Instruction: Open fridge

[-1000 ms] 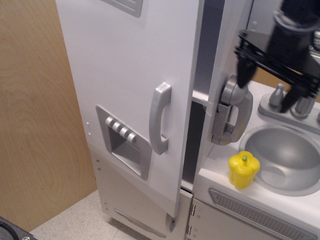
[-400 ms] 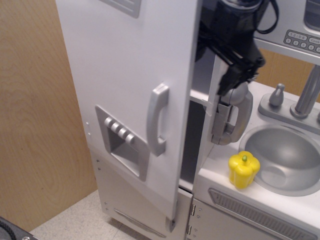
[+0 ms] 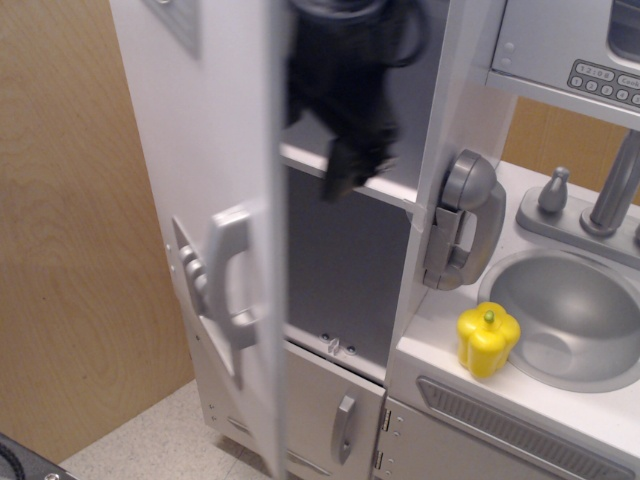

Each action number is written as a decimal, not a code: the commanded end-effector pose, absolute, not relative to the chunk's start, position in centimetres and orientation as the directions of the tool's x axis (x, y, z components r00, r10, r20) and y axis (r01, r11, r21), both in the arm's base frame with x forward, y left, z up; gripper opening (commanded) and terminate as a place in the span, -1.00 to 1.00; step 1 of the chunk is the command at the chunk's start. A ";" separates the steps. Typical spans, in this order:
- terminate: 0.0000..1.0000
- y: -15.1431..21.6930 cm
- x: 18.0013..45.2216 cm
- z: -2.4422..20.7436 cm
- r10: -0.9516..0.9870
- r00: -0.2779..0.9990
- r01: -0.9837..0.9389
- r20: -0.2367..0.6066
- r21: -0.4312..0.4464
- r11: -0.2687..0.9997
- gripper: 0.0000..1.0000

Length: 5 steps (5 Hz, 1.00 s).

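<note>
The tall white fridge (image 3: 215, 110) stands at the left. Its large door (image 3: 272, 260) is swung far out and shows almost edge-on, with the vertical silver handle (image 3: 228, 275) and the grey dispenser panel (image 3: 190, 270) on its outer face. The inside is open to view, with a white shelf (image 3: 385, 180) and a grey back wall. My black gripper (image 3: 345, 170) is blurred, inside the opening just behind the door's edge, at shelf height. Its fingers cannot be made out.
A smaller lower door with a short silver handle (image 3: 343, 428) sits under the opening. A grey toy phone (image 3: 462, 220) hangs on the fridge's right wall. A yellow pepper (image 3: 488, 338) stands by the sink (image 3: 575, 320). A microwave (image 3: 570, 45) is at top right. A wooden wall (image 3: 70, 230) is at the left.
The door has swung from slightly ajar to wide open, leftward. My gripper moved left from beside the phone into the fridge opening, behind the door's edge.
</note>
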<state>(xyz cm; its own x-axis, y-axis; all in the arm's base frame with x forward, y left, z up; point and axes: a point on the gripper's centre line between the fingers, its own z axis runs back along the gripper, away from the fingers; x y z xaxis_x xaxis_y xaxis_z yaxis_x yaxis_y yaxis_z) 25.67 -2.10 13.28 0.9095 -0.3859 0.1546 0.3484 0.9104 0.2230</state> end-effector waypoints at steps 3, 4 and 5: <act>-1.00 6.4 27.3 11.0 -0.119 0.946 0.040 0.301 0.257 0.966 1.00; -1.00 8.4 29.3 10.0 -0.048 0.958 -0.022 0.282 0.240 0.970 1.00; -1.00 10.8 30.2 9.8 0.002 0.950 -0.073 0.311 0.214 0.974 1.00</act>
